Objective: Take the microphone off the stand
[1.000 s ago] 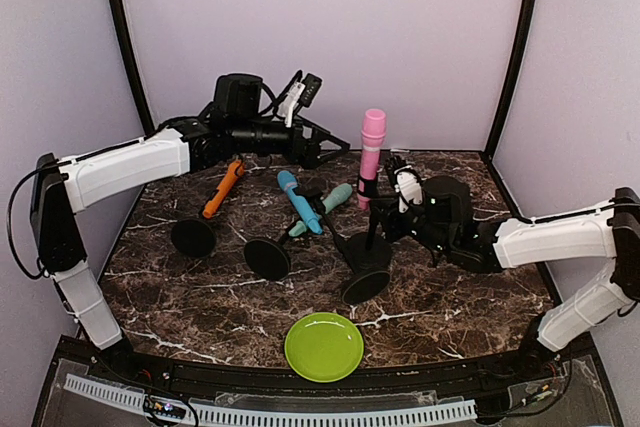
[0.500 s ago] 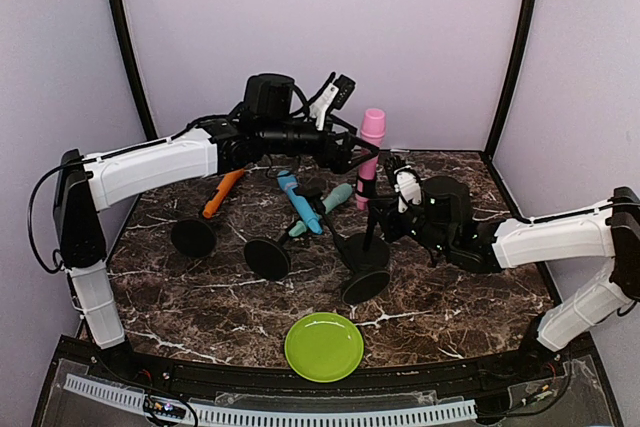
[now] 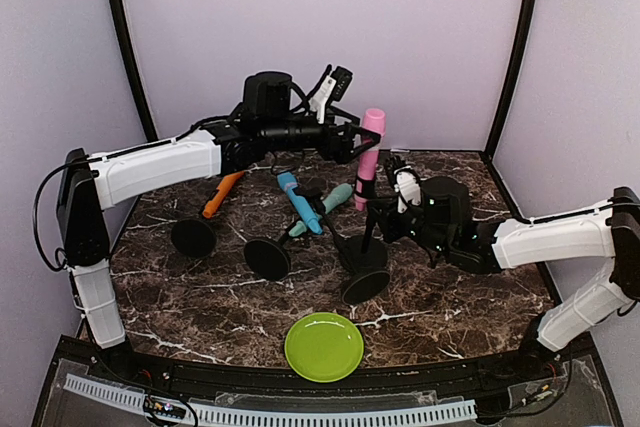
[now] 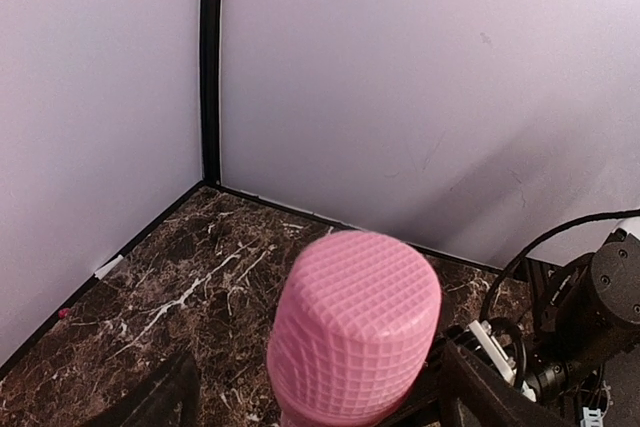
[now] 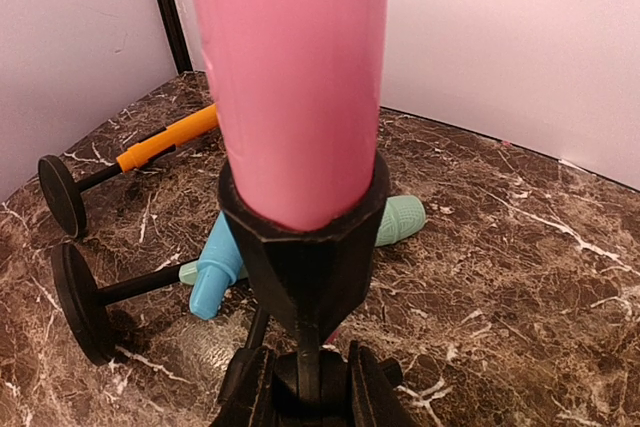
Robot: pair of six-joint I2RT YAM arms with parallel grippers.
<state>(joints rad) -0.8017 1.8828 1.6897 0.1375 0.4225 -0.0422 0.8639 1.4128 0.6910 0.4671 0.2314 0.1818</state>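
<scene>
The pink microphone (image 3: 370, 152) stands upright in the black stand (image 3: 366, 282). Its pink handle (image 5: 290, 77) sits in the stand's black cup (image 5: 305, 257). My right gripper (image 3: 385, 219) is shut on the stand's thin stem just below that cup, with a finger on each side (image 5: 308, 392). My left gripper (image 3: 352, 142) is up at the microphone's head. The ribbed pink head (image 4: 355, 337) sits between its dark fingers (image 4: 480, 397), and a gap shows on either side, so it is open.
An orange microphone (image 3: 222, 189) on a stand lies tipped at the back left. A blue microphone (image 3: 300, 202) and a teal one (image 3: 335, 197) lie beside it with round black bases (image 3: 267, 259). A green plate (image 3: 323, 346) sits at the front. Walls close in behind.
My left arm has swung right from the back left, and its fingers now stand around the pink microphone's head. The right arm and the stand have not moved.
</scene>
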